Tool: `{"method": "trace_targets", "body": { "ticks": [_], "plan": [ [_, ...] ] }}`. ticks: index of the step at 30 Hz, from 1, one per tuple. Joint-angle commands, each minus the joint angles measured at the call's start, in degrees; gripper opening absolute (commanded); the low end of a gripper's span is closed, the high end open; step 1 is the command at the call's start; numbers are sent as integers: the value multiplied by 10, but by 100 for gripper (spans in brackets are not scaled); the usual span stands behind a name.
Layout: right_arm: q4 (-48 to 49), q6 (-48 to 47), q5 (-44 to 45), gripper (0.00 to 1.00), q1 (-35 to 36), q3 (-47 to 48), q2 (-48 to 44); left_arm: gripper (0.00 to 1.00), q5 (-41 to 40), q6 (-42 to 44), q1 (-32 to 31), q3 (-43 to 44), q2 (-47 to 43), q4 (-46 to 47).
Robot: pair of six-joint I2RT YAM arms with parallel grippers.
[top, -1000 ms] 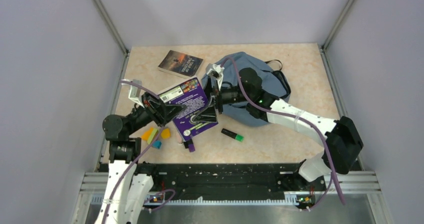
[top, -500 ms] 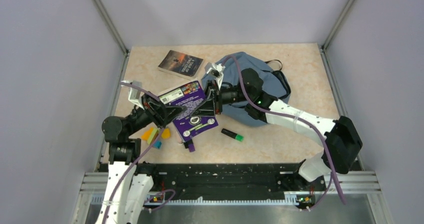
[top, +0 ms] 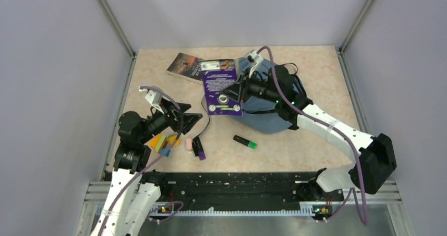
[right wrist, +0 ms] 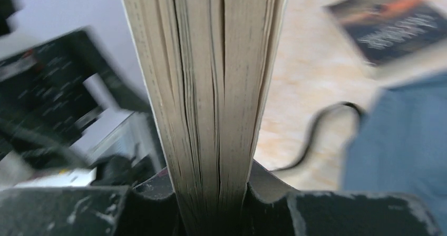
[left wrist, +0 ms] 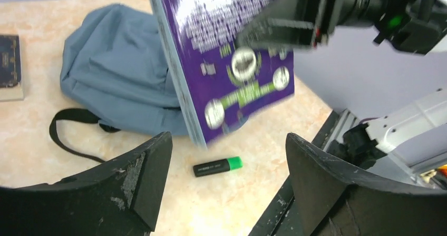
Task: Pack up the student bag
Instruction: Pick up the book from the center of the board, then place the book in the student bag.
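The bag (top: 269,112) lies at 1 o'clock from the middle of the desk (top: 327,78). The right tool (top: 232,90) is clenched on the page edge of the purple book (top: 221,83), holding it tilted in the air at the bag's 9 o'clock edge. The left tool (top: 190,117) is released and empty at 8 o'clock, near the blocks (top: 161,141). A dark book (top: 184,66) lies near the back edge at 11 o'clock. A marker (top: 245,141) lies just off the bag's near edge. Bare desk runs from 3 to 5 o'clock

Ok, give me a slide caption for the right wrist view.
Right end effector clamps a thick book edge-on; student bag and second book blurred beyond.
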Motion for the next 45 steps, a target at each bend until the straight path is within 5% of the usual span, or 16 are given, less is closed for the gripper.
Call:
{"method": "trace_targets", "body": {
  "ticks": [1, 7, 12, 20, 28, 35, 42, 44, 45],
  "plan": [
    [-34, 36, 95, 0, -87, -17, -41, 84, -119, 91, -78, 3, 45, -48],
    [-101, 13, 146, 0, -175, -41, -111, 84, -214, 119, -229, 11, 163, 29],
    [-193, -18, 203, 0, -277, -30, -175, 83, -254, 101, -303, 23, 313, 180],
    [-308, -66, 336, 0, -385, 9, -221, 82, -279, 165, -407, 230, 571, 185],
    [-337, -77, 366, 0, -385, -18, -265, 84, -318, 232, -427, 384, 709, 121],
    [-360, -86, 401, 0, -385, -24, -293, 85, -255, 221, -428, 453, 787, 95],
    [-385, -91, 465, 0, -384, -44, -323, 88, -280, 237, -440, 507, 841, 44],
    [-372, -82, 457, 0, -384, -64, -346, 68, -303, 237, -441, 521, 845, 29],
    [-364, -79, 450, 0, -384, -74, -357, 48, -319, 234, -441, 524, 842, 28]
  ]
}}
